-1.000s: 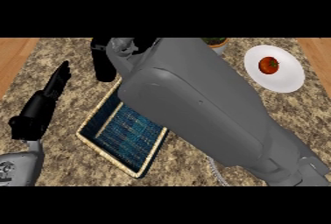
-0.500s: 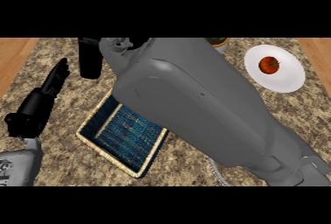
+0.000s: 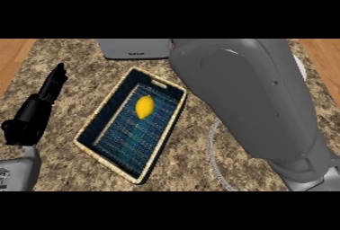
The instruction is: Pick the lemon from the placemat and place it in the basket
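The left hand (image 3: 41, 101) shows at the left side of the head view, black, with its fingers straight and pointing up toward the far edge of the counter (image 3: 73, 58); it holds nothing and hovers or rests over the speckled stone, well clear of everything else. Its grey forearm enters from the lower left corner.

To the right of that hand lies a basket (image 3: 163, 86), a shallow rectangular tray with a pale woven rim and a dark blue lined floor, set at a slant on the counter. The lemon (image 3: 145, 107) lies inside it, on the floor of the upper half, apart from the rim on every side and touched by no hand.

Beyond the basket, at the far edge, stands a grey box-like appliance (image 3: 134, 48), just past the basket's top corner.

Further right, the right forearm (image 3: 256, 103) fills much of the view, a broad grey shape running from the lower right up to the top. The right hand itself cannot be seen, so whether its fingers are open or curled cannot be told. A thin pale curved line (image 3: 212, 148) shows on the counter between the basket and that forearm.
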Controlling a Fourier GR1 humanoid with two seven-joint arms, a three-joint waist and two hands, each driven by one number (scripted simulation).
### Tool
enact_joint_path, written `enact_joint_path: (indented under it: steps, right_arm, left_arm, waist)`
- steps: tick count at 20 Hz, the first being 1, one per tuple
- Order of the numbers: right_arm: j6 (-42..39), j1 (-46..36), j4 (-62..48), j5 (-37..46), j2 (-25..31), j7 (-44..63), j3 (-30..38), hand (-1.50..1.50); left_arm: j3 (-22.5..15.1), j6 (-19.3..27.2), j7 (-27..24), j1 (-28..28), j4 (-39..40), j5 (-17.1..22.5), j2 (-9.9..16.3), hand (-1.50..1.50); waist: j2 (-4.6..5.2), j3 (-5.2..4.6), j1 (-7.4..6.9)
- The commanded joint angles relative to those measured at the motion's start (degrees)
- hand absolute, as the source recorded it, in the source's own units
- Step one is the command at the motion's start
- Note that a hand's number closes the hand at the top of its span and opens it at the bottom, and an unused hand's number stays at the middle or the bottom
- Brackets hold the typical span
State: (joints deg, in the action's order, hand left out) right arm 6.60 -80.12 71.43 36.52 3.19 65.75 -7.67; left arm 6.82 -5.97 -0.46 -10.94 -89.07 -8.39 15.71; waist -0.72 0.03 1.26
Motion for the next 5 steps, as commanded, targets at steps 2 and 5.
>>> enact_joint_path:
  steps: [2, 5]
  right_arm:
    - [9.3, 5.3, 6.3, 6.8, 3.4, 8.4, 5.7, -1.5]
    - [7.8, 11.2, 14.4, 8.3, 4.9, 8.5, 8.4, -1.5]
  left_arm:
    - [0.5, 0.8, 1.5, -0.5, -1.1, -0.3, 0.2, 0.0]
    - [2.1, -0.6, -0.9, 2.3, 0.0, 1.2, 1.1, 0.0]
  waist:
    - [-0.17, 0.11, 1.08]
    - [-0.34, 0.09, 1.46]
